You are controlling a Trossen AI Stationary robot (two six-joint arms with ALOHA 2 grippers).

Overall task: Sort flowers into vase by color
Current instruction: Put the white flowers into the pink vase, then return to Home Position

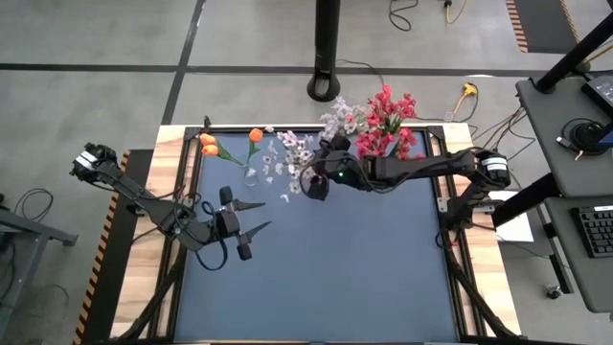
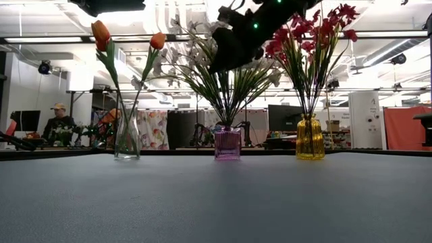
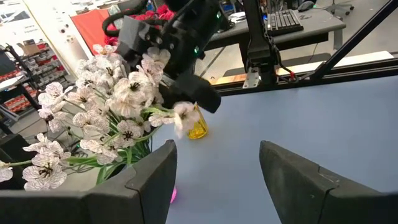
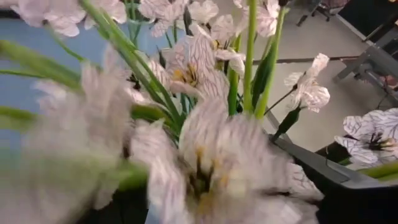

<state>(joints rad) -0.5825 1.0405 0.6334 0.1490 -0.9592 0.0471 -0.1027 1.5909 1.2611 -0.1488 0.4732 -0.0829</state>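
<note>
High view: right end effector [image 1: 316, 182] at the white flowers [image 1: 290, 153] in the pink vase [image 2: 227, 143], far centre; grip opening. Left end effector [image 1: 251, 228] released, idle, near left. Step: placing white sprays. Next: withdraw clear of stems.

My left arm reaches in from my left side, elbow bent, wrist level. Left gripper [image 1: 251, 218] hangs over the table with both fingers [image 3: 152, 180] spread well apart and nothing between them. My right arm stretches across from my right side, forearm nearly straight, wrist angled down. Right gripper [image 1: 316, 184] sits far ahead of the left one; its fingers are opening.
</note>
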